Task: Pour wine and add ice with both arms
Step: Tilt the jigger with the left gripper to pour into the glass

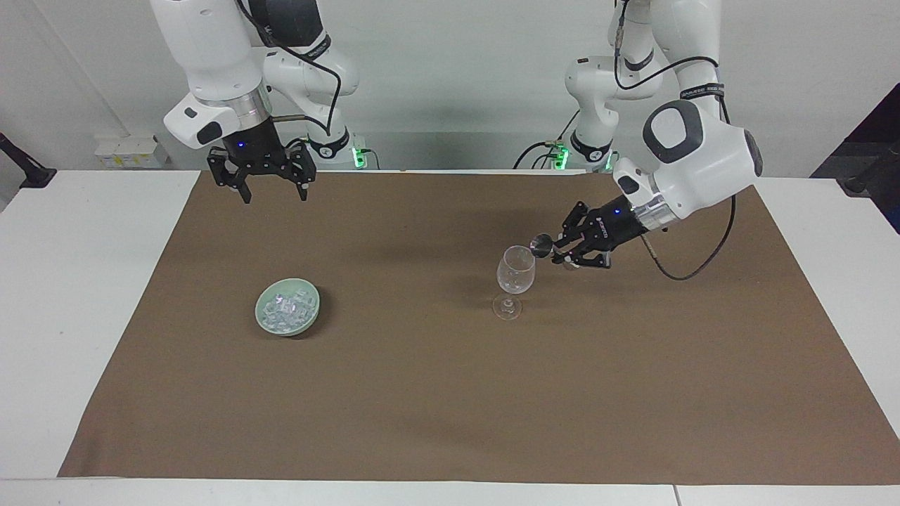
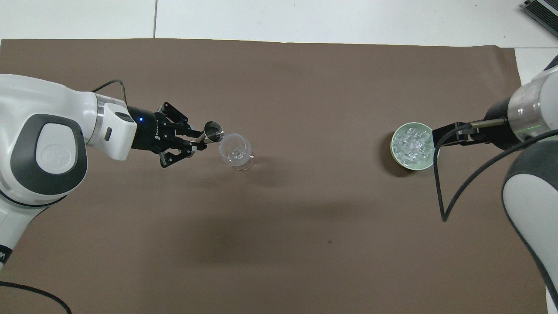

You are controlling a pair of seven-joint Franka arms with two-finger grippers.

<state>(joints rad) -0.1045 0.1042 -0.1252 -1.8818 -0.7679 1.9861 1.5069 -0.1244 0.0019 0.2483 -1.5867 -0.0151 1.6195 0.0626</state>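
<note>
White wall closes off the room past the robots' end of the desk [image 1: 84,281], and a white desk top shows around a large brown mat [image 1: 450,393] that covers nearly all of it, flat and smooth. Two white arms rise from bases at the wall side. One, the left arm [image 1: 696,161], bends down low over the mat toward the left arm's end; its left tool [image 1: 562,251] is clamped on a small metal measuring cup [image 1: 541,244], which is tipped on its side with its mouth right at the rim of a clear stemmed wine glass [image 1: 515,270]. That glass stands upright on the mat. Over the mat's edge nearest the robots, toward the right arm's end, the right arm [image 1: 211,63] waits with its right tool [image 1: 269,184] hanging in the air, fingers spread apart and holding nothing. Farther from the robots than that tool, a pale green bowl [image 1: 311,314] sits on the mat, well apart from the glass, and the ice [image 1: 285,309] lies piled inside it as small clear cubes.
</note>
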